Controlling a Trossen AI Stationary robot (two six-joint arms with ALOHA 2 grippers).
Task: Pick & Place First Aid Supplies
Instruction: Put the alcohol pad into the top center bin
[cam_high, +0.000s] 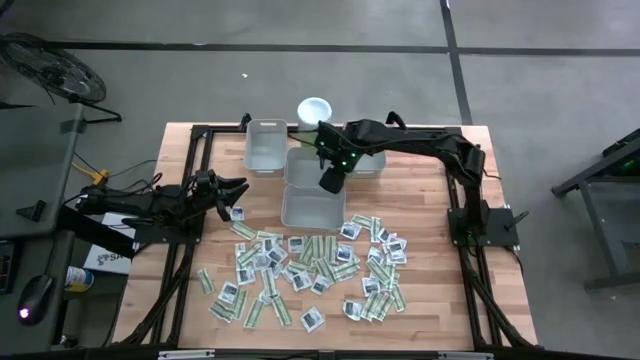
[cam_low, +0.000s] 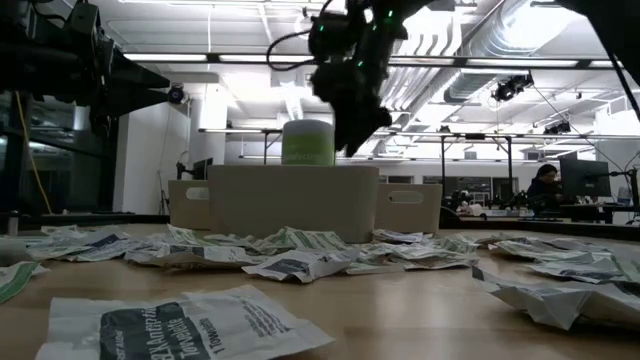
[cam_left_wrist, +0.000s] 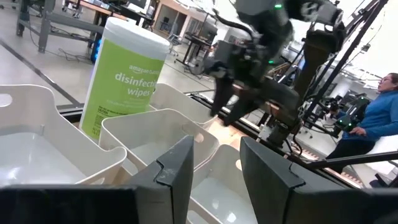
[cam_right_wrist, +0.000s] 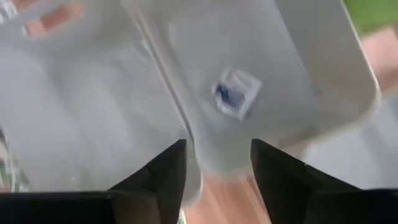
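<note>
Many small flat packets (cam_high: 300, 270), pale green strips and white squares with dark print, lie scattered on the near half of the table, also low across the low view (cam_low: 300, 262). My right gripper (cam_high: 330, 182) hangs open over the grey bins (cam_high: 305, 168), holding nothing. In its wrist view the open fingers (cam_right_wrist: 217, 168) look down on one white square packet with blue print (cam_right_wrist: 235, 92) inside a bin (cam_right_wrist: 292, 74). My left gripper (cam_high: 238, 190) is open and empty above the table's left side, its fingers (cam_left_wrist: 216, 165) pointing level toward the bins.
Several grey bins stand in a cluster at the table's far middle (cam_high: 265, 145), (cam_high: 312, 205). A tall pale green canister with a white lid (cam_high: 315, 108) stands behind them, also in the left wrist view (cam_left_wrist: 124, 74). A person sits beyond the table (cam_left_wrist: 373, 118).
</note>
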